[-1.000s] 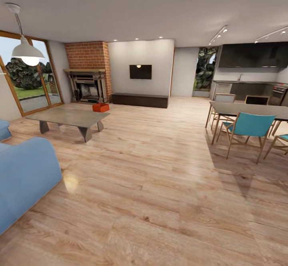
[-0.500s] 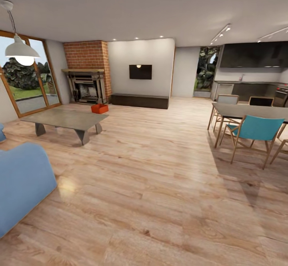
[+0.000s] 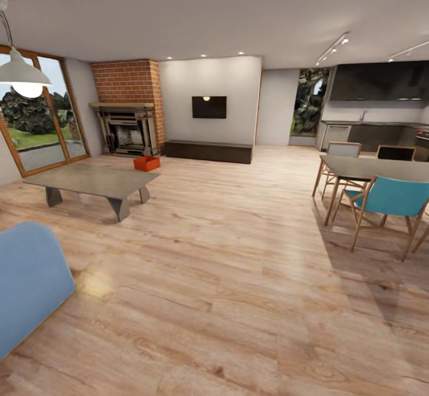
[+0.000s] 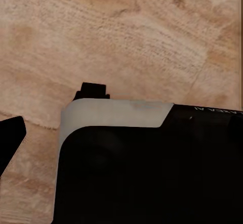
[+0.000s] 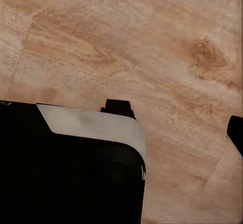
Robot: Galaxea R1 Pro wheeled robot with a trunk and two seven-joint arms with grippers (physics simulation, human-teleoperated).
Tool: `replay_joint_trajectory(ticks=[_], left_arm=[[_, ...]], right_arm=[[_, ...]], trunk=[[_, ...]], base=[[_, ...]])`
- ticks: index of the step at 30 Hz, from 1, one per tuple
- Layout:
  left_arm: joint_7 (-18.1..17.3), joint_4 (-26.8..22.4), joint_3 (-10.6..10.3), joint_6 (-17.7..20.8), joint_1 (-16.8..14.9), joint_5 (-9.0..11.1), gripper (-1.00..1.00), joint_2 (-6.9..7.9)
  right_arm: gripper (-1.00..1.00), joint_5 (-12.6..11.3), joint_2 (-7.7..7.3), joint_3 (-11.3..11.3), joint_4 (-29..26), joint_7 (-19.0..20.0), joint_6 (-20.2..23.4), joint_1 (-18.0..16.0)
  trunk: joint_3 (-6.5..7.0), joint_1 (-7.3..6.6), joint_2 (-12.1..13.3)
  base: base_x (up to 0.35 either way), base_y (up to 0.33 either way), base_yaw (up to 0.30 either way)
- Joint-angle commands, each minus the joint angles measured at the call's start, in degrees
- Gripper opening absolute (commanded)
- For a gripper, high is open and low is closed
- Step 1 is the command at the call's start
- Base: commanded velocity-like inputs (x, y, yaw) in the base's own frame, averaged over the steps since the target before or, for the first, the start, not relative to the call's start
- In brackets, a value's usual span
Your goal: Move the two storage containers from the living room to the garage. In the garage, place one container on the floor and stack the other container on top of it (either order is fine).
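While your base rolls forward, whole head view shifts: blue sofa (image 3: 27,285) slides toward frame edge, low table (image 3: 89,180) drifts left. Camera motion, not objects moving. One storage container (image 3: 146,163) sits on wood floor (image 3: 238,265) just past table's far corner, before fireplace (image 3: 130,129); second one unseen. Left gripper (image 4: 55,128) and right gripper (image 5: 177,123) over planks, grasping nothing; open or clenched, cannot tell. Fetch stage only beginning; keep heading toward container.

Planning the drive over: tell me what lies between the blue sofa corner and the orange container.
In the head view, the grey coffee table stands between the blue sofa and the orange container, with wood-plank floor around it.
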Motion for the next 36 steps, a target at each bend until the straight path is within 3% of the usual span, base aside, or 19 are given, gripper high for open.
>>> replay_joint_trajectory(ticks=[1, 36], left_arm=[[-0.29, 0.08, -0.01, -0.12, -0.04, 0.52, 1.00, 0.04], [-0.30, 0.08, -0.03, -0.15, -0.03, 0.52, 1.00, 0.00]], right_arm=[[1.00, -0.49, 0.05, 0.47, 0.17, -0.06, -0.30, -0.06], [1.00, -0.46, 0.05, 0.49, 0.17, -0.06, -0.30, -0.07]], trunk=[[-0.06, 0.03, -0.03], [-0.06, 0.03, -0.03]], base=[[0.319, 0.000, 0.000], [0.319, 0.000, -0.004]])
